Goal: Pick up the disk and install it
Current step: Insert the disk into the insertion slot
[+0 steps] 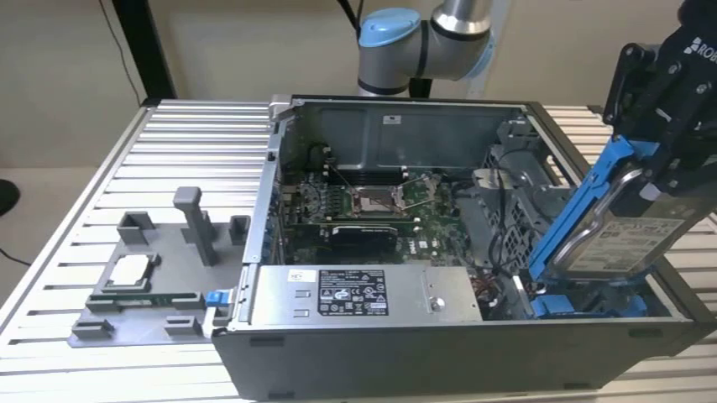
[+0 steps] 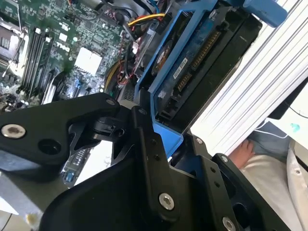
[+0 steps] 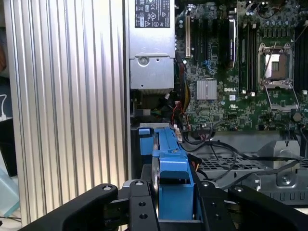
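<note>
The disk (image 1: 623,239) was up off the desk (image 1: 180,151), so the picking-up part looked done. It was not lying flat. It stood about upright, with its top end high. Its low end was down by the blue drive slot (image 1: 588,304) in the near corner of the computer case (image 1: 392,357), on the exterior view's right. I could not tell if the low end was touching the slot. The disk did not look pushed all the way in, so I think the putting-in part was not finished.

The claw (image 3: 174,208) was clamped on the disk. In the first wrist view one black finger pressed on each side of the blue frame around the disk, near its top end.

The arm (image 1: 431,34) came from behind the far side of the case and reached over to the exterior view's right. The claw pointed nearly straight down into the case.

Inside the case the green board (image 1: 370,210) lay in the middle. A big grey box (image 1: 348,294) sat along the near side, to the left of the slot. On the desk to the exterior view's left sat a grey holder (image 1: 134,290), well apart from the disk.
</note>
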`<action>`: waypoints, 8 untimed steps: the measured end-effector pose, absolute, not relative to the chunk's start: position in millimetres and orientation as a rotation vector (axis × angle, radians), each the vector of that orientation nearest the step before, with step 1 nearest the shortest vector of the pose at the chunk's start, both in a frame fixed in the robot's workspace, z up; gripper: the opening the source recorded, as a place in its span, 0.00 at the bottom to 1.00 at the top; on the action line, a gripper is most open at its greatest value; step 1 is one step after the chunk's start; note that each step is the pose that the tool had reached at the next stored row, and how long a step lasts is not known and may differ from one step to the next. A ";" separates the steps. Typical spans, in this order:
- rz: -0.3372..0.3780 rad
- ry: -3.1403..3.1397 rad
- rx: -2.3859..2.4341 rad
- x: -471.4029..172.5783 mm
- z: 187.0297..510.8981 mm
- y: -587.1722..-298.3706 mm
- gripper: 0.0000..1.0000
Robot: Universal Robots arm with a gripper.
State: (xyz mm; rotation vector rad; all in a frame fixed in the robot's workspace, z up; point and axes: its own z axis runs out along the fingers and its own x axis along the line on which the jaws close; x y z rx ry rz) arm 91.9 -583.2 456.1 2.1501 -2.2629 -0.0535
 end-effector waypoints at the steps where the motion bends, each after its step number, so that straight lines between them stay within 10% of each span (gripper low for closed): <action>1: -0.054 -2.263 2.150 91.9 454.7 -583.2 0.00; 8: -0.054 -2.263 2.150 92.0 448.7 -581.1 0.00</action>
